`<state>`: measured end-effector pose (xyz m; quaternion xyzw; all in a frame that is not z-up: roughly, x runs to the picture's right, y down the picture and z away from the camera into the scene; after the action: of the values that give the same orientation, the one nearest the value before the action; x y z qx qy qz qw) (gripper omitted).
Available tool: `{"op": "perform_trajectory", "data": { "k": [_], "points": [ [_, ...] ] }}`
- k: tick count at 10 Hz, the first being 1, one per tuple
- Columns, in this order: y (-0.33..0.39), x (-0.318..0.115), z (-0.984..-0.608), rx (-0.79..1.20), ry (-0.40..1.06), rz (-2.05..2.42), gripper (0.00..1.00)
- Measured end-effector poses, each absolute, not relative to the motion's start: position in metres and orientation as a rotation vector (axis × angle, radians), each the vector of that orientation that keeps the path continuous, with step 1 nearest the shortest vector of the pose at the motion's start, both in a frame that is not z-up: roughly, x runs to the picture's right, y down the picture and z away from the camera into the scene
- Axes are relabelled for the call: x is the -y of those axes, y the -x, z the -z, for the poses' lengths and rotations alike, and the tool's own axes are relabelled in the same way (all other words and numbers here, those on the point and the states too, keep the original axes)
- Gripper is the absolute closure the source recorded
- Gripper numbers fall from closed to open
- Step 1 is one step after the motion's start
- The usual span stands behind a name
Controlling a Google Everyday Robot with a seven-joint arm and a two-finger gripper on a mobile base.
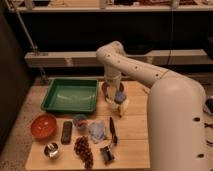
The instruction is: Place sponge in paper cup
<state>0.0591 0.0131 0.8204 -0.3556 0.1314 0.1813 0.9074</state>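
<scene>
Nearest the front edge of the wooden table [135, 150]: bunch of grapes [84, 148], small metal bowl [51, 150], dark clip-like item [106, 154]. Just behind, a red bowl [43, 125], a dark flat bar [66, 132], a small cup [80, 121], a crumpled bluish wrapper [97, 131] and a dark slim utensil [112, 132], all close together but mostly apart.

Further back, right of centre, hung the gripper [119, 102], pointed down and low over the table. At its tip showed a pale yellowish lump, judged to be the sponge [123, 107]; looked carried rather than lying loose, yet could not be told for sure. Could not be told either whether the grip was wide, narrow or closed. Just behind the gripper sat a dark reddish round vessel [106, 89]; uncertain whether that or the small cup was the paper cup.

To do the step well: needed to centre the sponge squarely above the cup's mouth, come down gently, release only once low inside the rim, and avoid nudging so light a cup or its crowded neighbours.

Left of the gripper lay a green tray [70, 95]. Beyond the table ran a pale rail [65, 59] before dark shelving [100, 7].
</scene>
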Motion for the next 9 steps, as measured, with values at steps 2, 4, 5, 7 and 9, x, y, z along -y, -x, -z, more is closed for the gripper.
{"op": "perform_trajectory", "data": {
  "k": [2,4,5,7,9],
  "points": [
    [-0.057,-0.0113,-0.8211,-0.269,0.731,-0.374,0.8],
    [-0.0598,-0.009,-0.8223,-0.271,0.73,-0.375,0.8],
    [-0.0588,-0.0086,-0.8224,-0.27,0.731,-0.373,0.8],
    [-0.0527,-0.0081,-0.8227,-0.268,0.733,-0.364,0.8],
    [-0.053,-0.0055,-0.8221,-0.269,0.73,-0.365,0.8]
  ]
}}
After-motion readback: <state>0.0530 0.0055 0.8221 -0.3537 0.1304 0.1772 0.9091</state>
